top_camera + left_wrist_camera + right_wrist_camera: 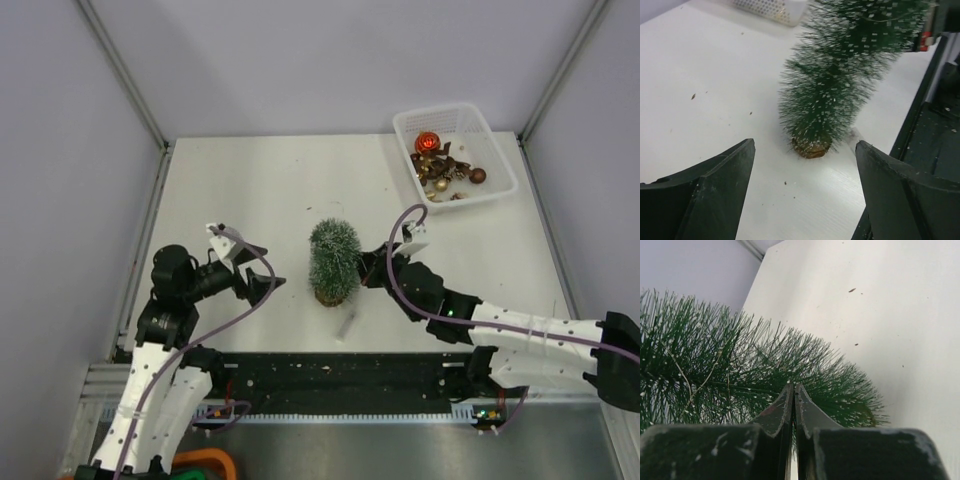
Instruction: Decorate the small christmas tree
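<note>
The small christmas tree (332, 258) stands mid-table on its wooden disc base (330, 296), leaning away from the arms. In the left wrist view the tree (832, 90) and base (811, 148) lie straight ahead of my left gripper (805, 145), which is open and empty. That gripper (256, 272) sits a short gap left of the tree. My right gripper (374, 268) is against the tree's right side. Its fingers (794, 387) are pressed together with their tips in the bristles (715, 365). A thin golden thread (681, 374) lies among the bristles.
A white basket (442, 113) at the far right holds a red bauble (428, 142) and several brown ornaments (445, 172). A small clear strip (347, 325) lies just in front of the tree. The black rail (330, 372) runs along the near edge.
</note>
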Motion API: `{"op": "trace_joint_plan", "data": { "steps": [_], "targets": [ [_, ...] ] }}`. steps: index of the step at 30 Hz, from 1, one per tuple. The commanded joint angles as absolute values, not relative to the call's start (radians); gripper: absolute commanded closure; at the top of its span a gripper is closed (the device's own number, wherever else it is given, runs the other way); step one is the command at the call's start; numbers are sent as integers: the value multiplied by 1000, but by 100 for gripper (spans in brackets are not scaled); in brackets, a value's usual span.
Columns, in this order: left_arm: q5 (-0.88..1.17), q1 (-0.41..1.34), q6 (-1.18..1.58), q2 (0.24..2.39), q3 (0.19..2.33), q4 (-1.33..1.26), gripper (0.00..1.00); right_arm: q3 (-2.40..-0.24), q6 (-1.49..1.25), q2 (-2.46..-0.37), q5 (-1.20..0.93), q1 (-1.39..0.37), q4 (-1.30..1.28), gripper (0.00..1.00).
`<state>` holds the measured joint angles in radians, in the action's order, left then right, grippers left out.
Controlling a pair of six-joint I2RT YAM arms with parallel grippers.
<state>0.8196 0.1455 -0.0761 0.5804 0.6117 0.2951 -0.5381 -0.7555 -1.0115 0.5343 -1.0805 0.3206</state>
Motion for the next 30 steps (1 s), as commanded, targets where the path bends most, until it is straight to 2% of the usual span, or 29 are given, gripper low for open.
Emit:
{"op": "trace_joint_plan", "data": {
  "steps": [1, 6, 10, 18, 20, 22, 24, 26, 28, 30],
  "targets": [
    [1012, 147, 29, 512, 545, 126, 12, -586, -742, -1023, 702, -1144, 256, 100],
    [1006, 248, -20, 564, 560, 68, 6, -649, -713, -1083, 753, -1198, 245, 100],
    [907, 333, -51, 659, 581, -53, 4, -675, -713, -1101, 767, -1212, 245, 100],
    [720, 419, -51, 830, 620, -247, 6, -710, -701, -1117, 752, -1223, 235, 100],
    [678, 420, -40, 842, 620, -259, 12, -713, -693, -1117, 746, -1230, 233, 100],
    [699, 420, -43, 848, 615, -271, 23, -715, -687, -1118, 724, -1232, 238, 100],
    [736, 420, -52, 856, 614, -281, 47, -716, -681, -1124, 704, -1235, 242, 100],
    [765, 420, -61, 859, 609, -287, 61, -721, -673, -1127, 689, -1238, 245, 100],
    [791, 417, -90, 861, 603, -273, 69, -724, -663, -1131, 678, -1247, 242, 100],
    [813, 419, -123, 859, 592, -267, 72, -726, -660, -1126, 664, -1252, 233, 100]
  ]
}}
